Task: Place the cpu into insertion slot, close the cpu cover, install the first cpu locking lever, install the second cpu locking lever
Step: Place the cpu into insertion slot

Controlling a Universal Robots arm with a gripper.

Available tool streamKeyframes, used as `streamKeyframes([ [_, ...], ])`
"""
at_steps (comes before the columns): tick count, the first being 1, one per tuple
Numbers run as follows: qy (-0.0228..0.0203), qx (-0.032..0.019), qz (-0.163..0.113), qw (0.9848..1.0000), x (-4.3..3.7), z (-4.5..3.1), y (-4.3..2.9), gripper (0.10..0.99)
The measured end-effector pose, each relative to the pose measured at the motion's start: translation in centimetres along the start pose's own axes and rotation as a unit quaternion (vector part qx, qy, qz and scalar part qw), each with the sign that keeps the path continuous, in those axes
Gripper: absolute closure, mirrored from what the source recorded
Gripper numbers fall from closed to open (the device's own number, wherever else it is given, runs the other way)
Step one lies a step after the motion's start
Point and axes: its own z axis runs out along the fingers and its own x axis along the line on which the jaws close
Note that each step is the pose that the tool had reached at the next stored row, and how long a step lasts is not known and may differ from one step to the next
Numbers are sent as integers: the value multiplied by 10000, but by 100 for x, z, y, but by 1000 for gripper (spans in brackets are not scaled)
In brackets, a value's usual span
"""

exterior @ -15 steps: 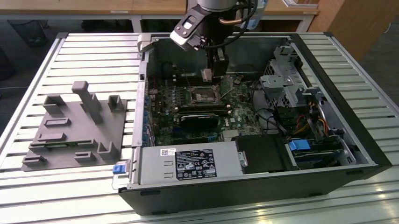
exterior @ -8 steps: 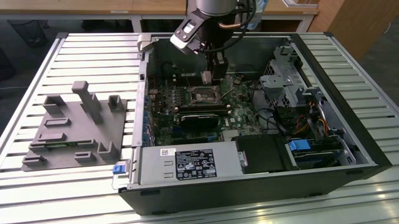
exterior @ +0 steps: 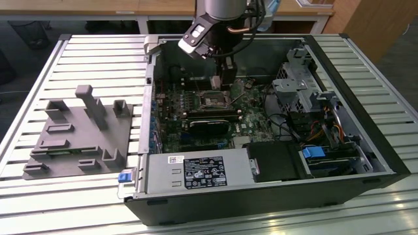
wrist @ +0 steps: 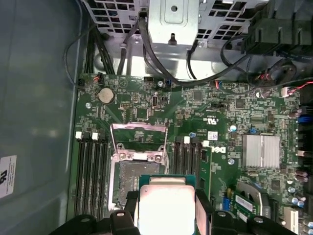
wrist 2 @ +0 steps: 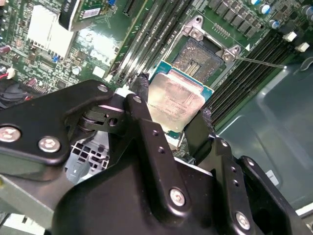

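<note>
The arm is a silver-grey tube with dark cables beside it. The tool is matte black: angular link plates fixed by silver screws. A copper-coloured part, perhaps a fitting, sits at the wrist.

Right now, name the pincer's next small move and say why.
Probably shift the pincer across until the cpu sits squarely over the insertion slot. In both wrist views the gripped chip overlaps only part of the open socket, and the cpu cover is swung open.

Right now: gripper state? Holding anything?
The gripper is shut on the small flat square silvery-grey cpu, which is not yet seated in the dark square metal-rimmed insertion slot.
</note>
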Motion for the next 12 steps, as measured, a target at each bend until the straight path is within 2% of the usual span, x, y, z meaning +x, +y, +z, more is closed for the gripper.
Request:
streamKeyframes([
  [6,-4,0,46,10000,94,107,-9,545],
  [12,-4,0,45,10000,119,193,-21,545],
])
